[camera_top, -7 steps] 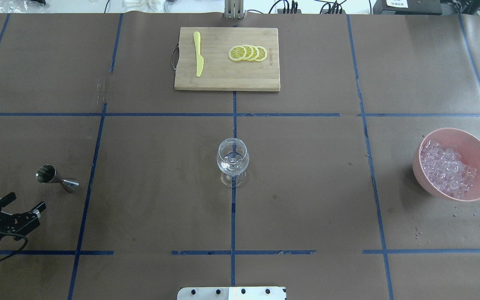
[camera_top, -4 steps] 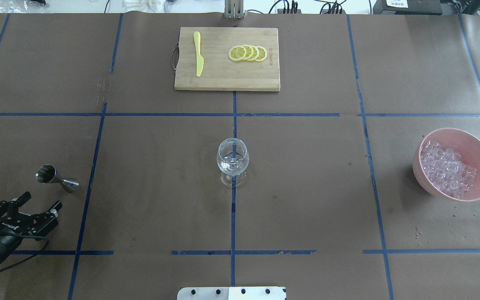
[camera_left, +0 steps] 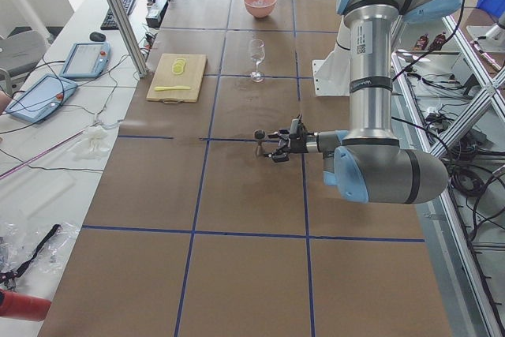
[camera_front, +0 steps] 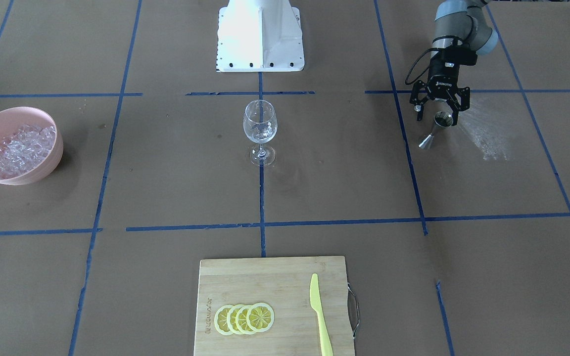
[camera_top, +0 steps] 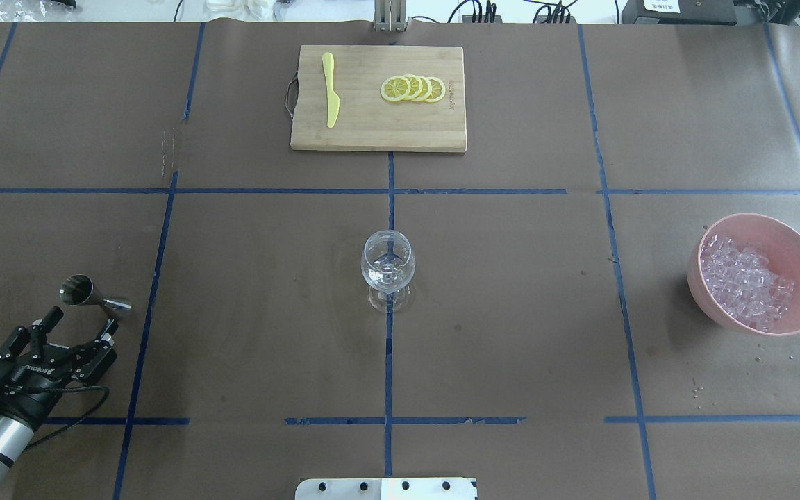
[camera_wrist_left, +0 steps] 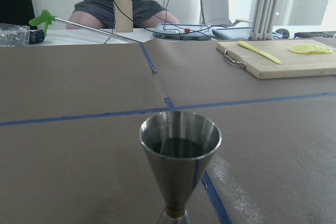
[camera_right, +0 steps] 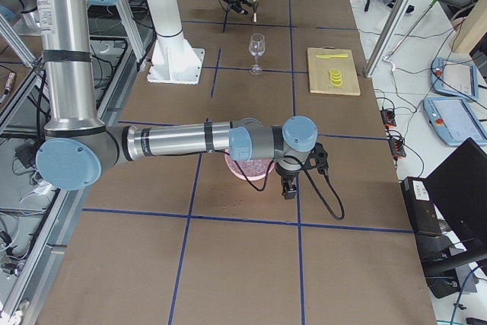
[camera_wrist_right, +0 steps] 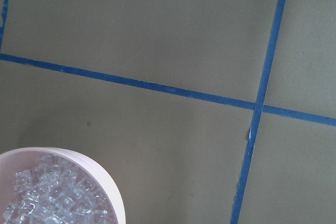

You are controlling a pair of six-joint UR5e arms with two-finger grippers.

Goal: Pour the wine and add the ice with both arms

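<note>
A steel jigger stands on the table at the left and holds dark liquid in the left wrist view. My left gripper is open and low, its fingertips just short of the jigger and not touching it; it also shows in the front view. An empty wine glass stands upright at the table's middle. The ice fills a pink bowl at the right. My right gripper shows only in the exterior right view, beside the bowl; it is open.
A wooden cutting board lies at the far middle with lemon slices and a yellow knife on it. Water drops spot the table near the bowl. The white robot base is in front of the glass.
My left gripper has moved forward and to the right, towards the jigger, and turned to face it, still open. Nothing else has moved.
</note>
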